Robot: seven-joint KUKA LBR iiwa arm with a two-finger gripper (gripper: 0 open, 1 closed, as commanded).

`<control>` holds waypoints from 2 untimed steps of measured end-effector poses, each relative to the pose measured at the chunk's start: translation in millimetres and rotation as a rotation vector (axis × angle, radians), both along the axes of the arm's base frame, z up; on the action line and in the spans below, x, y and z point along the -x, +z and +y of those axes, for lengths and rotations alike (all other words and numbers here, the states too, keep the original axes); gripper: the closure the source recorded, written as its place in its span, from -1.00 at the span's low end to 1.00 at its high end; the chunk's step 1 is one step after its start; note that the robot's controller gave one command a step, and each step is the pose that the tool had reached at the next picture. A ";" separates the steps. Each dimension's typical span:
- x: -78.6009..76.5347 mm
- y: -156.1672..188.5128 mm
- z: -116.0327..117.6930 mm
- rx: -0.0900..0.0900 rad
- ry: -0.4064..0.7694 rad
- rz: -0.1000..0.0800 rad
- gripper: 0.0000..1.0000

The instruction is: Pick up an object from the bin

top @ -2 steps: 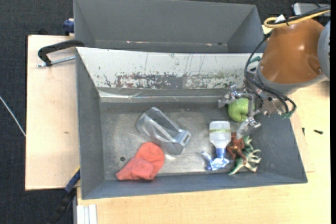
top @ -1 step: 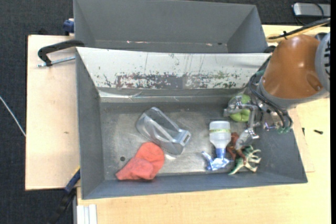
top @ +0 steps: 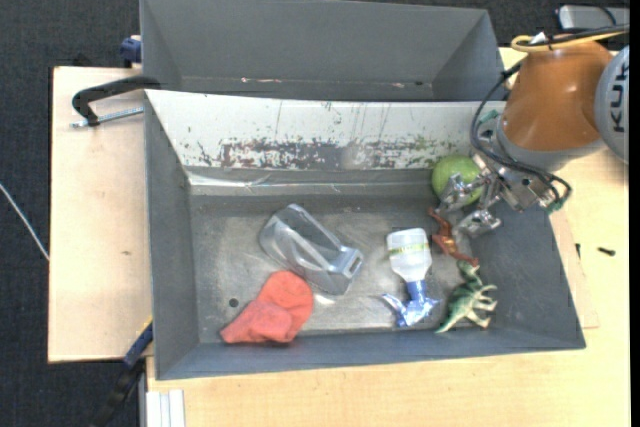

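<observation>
1. Front wall of the bin [top: 165, 245]: a red cloth lump [top: 270, 310] lies left of centre. A blue foil scrap [top: 408, 311] and a green toy dinosaur [top: 468, 305] lie close together toward the right.
2. Middle of the floor: a clear plastic tub [top: 308, 248] lies on its side. A white bottle [top: 409, 255] lies just behind the foil scrap. The floor left of the tub is bare and gives open room up to the left wall.
3. Far right corner: a small red-brown toy figure [top: 447, 237] lies near the right wall. The gripper [top: 475, 200] stands just behind it, close to that wall. Whether the jaws are spread or pressed together cannot be told.
4. A green ball [top: 450, 177] rests at the foot of the back wall, just beside the gripper on its left.
5. Readable writing: the letters "KU" on the arm [top: 620, 100], beside its orange cover [top: 555, 105].
</observation>
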State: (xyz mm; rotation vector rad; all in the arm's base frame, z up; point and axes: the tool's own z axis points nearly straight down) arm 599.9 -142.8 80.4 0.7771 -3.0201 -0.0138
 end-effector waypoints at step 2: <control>0.6 1.4 0.1 0.000 0.000 -0.001 1.00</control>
